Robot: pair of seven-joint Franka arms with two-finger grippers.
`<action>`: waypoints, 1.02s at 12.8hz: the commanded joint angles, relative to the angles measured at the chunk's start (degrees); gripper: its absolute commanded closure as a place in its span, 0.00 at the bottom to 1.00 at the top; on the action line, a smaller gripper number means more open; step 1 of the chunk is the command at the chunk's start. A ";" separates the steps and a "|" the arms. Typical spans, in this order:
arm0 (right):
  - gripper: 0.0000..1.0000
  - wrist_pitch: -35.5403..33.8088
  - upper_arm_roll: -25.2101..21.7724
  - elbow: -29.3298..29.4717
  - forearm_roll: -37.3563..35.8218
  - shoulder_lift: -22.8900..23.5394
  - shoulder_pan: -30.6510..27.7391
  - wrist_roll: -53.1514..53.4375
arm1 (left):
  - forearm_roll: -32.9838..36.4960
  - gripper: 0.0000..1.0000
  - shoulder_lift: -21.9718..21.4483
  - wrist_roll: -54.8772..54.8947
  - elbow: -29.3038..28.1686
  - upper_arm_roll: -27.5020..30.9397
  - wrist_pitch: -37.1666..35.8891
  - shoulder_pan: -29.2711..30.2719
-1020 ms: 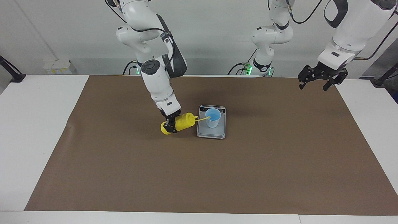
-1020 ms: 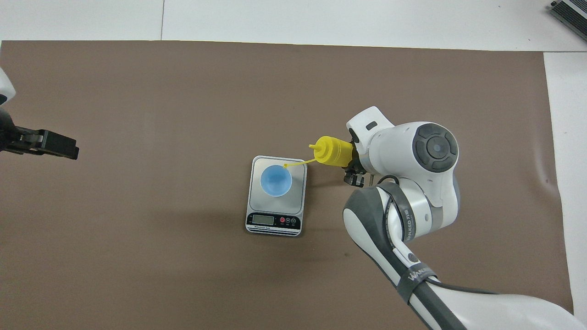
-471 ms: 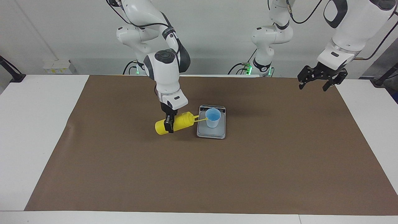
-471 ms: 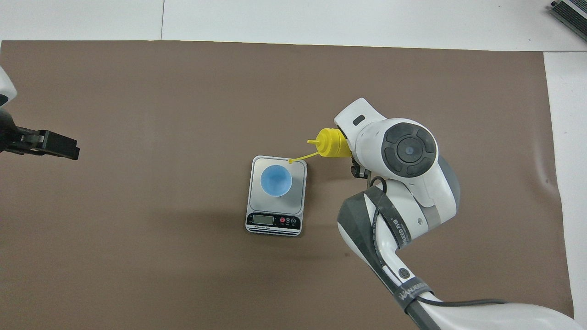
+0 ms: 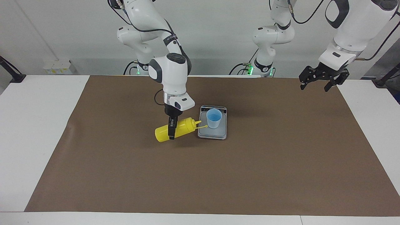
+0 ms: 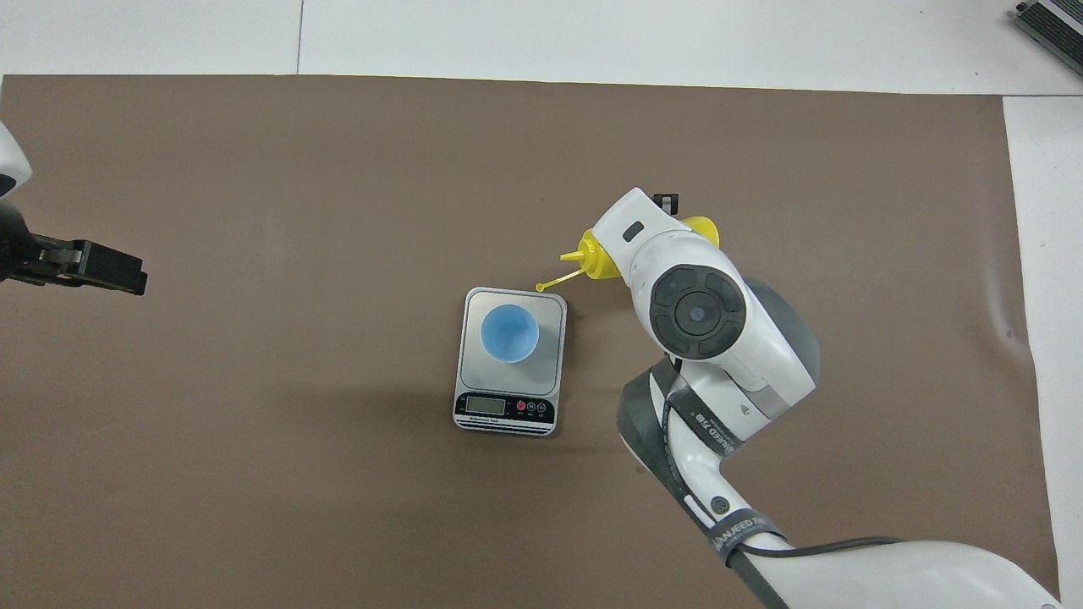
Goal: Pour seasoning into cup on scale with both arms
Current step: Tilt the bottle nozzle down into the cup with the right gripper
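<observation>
**Sideways, the seasoning hangs in the right gripper beside the scale**

Here the seasoning [image 5: 181,127] lies nearly horizontal, its nozzle pointing toward the scale [image 5: 212,133] and tipped slightly upward, its base toward the right arm's end of the table. The right gripper [image 5: 171,132] comes down from above and is clamped around the bottle's middle. From overhead the arm's wrist covers most of the bottle, so only the nozzle end and a bit of the base show. The thin cap strap [image 5: 202,126] trails from the nozzle and its tip reaches over the edge of the scale, short of the cup [image 5: 214,118].

The cup stands upright on the scale's platform, clear of the display strip that faces the robots. The scale sits near the middle of the brown mat [image 5: 281,162] that covers the white table [image 5: 31,125].

The left gripper [image 5: 323,82] waits up in the air over the mat's edge at the left arm's end, its fingers spread apart and holding nothing.
</observation>
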 commanded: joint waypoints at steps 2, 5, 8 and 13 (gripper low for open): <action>1.00 1.95 0.30 0.34 -8.37 1.15 -0.54 1.87 | -0.20 0.00 -1.26 0.66 -1.48 0.04 0.33 0.37; 1.00 1.26 0.38 0.25 -16.87 0.63 0.60 3.79 | 0.75 0.00 -1.26 0.66 -1.57 -0.05 0.42 0.29; 1.00 -1.02 0.38 -0.28 -22.96 -0.34 3.41 5.65 | 0.94 0.00 -1.34 0.75 -1.48 -0.05 0.16 0.29; 1.00 -3.93 0.38 -2.02 -31.75 -2.44 7.55 12.31 | 0.85 0.00 -1.26 0.49 -1.57 -0.05 0.24 0.29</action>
